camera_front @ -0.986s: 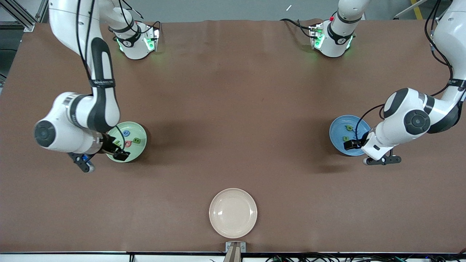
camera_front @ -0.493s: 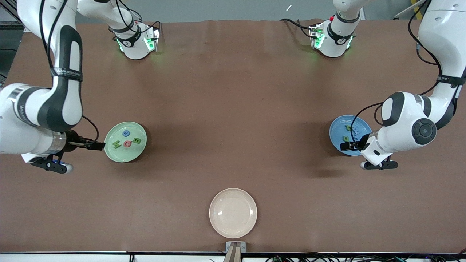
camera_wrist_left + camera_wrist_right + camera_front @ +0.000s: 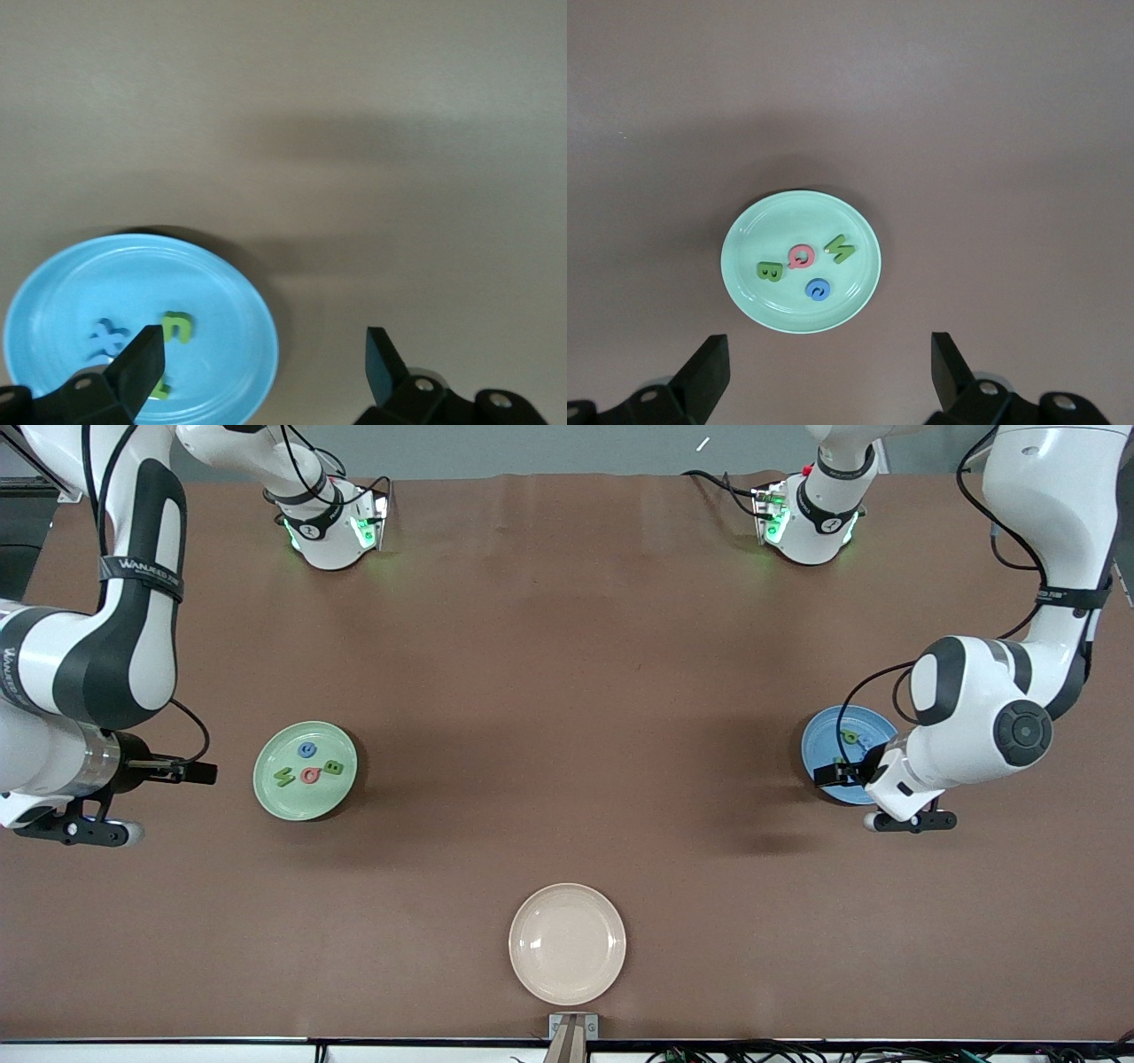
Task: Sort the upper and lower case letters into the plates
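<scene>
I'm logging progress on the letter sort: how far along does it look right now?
Not far, by the look of it. Four letters lie in the green plate; the blue plate shows three, partly hidden. The cream plate holds nothing. Nothing is in hand: the right gripper and left gripper are open. No loose letters show on the table.

Right arm bent at its end of the table, right gripper (image 3: 824, 376) up in the air, fingers wide apart, empty. Left arm folded at its end, left gripper (image 3: 261, 376) also raised, spread, empty.
</scene>
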`<move>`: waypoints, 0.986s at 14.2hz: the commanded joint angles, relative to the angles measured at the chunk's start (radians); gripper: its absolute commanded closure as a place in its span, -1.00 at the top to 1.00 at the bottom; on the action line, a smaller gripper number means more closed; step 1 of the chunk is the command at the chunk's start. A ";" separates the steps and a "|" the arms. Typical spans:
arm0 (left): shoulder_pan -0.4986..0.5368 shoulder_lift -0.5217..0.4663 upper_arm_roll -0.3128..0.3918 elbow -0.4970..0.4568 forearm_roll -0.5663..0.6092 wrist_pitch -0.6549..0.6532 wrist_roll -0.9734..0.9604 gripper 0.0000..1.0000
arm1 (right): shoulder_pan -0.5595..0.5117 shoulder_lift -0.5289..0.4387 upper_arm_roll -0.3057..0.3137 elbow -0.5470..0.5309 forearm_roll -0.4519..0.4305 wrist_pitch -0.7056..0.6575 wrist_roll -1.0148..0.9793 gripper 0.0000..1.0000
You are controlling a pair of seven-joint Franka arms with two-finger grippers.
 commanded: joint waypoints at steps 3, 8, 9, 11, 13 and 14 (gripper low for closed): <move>-0.220 -0.061 0.211 -0.034 -0.068 0.014 0.014 0.99 | -0.056 -0.004 0.021 0.093 0.001 -0.019 -0.050 1.00; -0.178 -0.076 0.203 -0.028 -0.025 0.007 0.017 0.99 | -0.057 -0.013 -0.014 0.133 -0.006 -0.056 -0.043 1.00; -0.175 -0.078 0.202 -0.028 -0.019 0.007 0.020 0.99 | -0.057 -0.024 -0.017 0.132 -0.011 -0.105 -0.039 1.00; -0.152 -0.078 0.196 -0.010 0.018 -0.010 0.052 0.99 | -0.046 -0.033 -0.049 0.132 -0.011 -0.148 -0.039 1.00; -0.132 -0.081 0.174 -0.008 0.020 -0.030 0.060 0.99 | -0.058 -0.045 -0.049 0.133 0.000 -0.150 -0.045 1.00; -0.132 -0.092 0.177 -0.009 0.020 -0.032 0.061 0.99 | -0.074 -0.047 -0.042 0.132 0.003 -0.153 -0.047 1.00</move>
